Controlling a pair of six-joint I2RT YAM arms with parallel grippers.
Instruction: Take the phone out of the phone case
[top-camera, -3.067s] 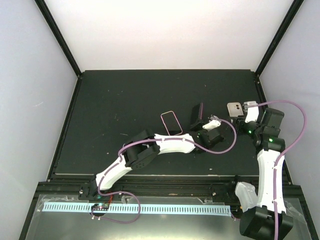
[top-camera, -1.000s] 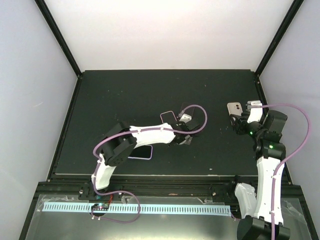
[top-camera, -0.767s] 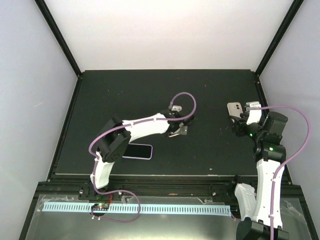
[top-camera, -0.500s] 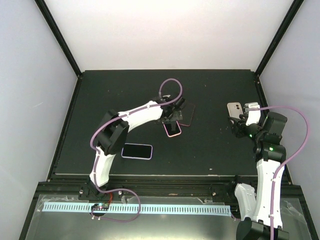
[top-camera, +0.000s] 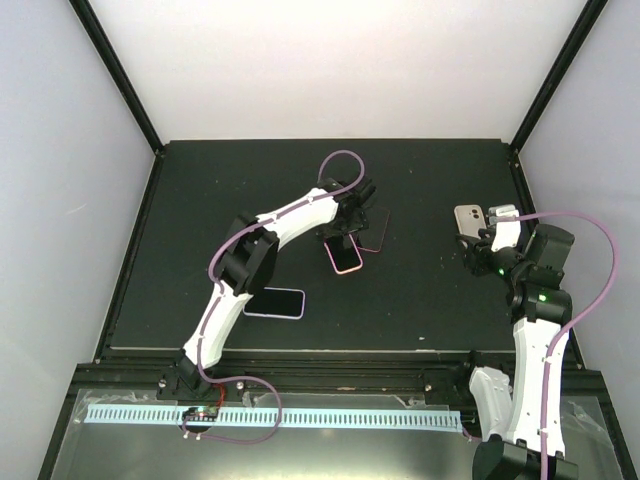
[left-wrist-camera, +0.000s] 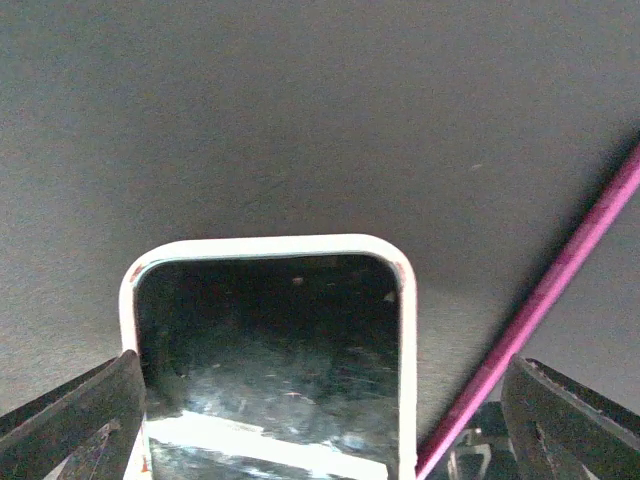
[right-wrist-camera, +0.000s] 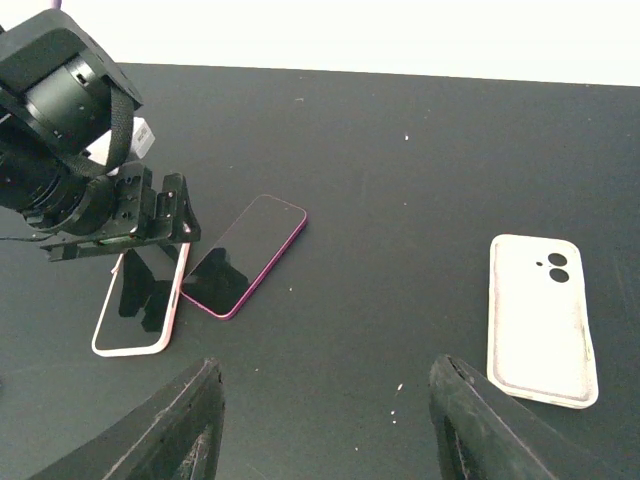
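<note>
A phone with a glossy dark screen lies flat inside a pale pink rim that looks like its case. My left gripper stands open over its far end, one finger on each side; I cannot tell whether they touch it. A magenta-edged phone lies just right of it, screen up. My right gripper hangs open and empty at the right, near a white phone case.
A third phone with a lavender rim lies flat near the table's front, left of centre. The black tabletop has a raised edge, and white walls close it in at the back and sides.
My left arm has swung toward the left and now stands over the pink-rimmed phone. The magenta phone was already in view. The right arm has stayed put.
</note>
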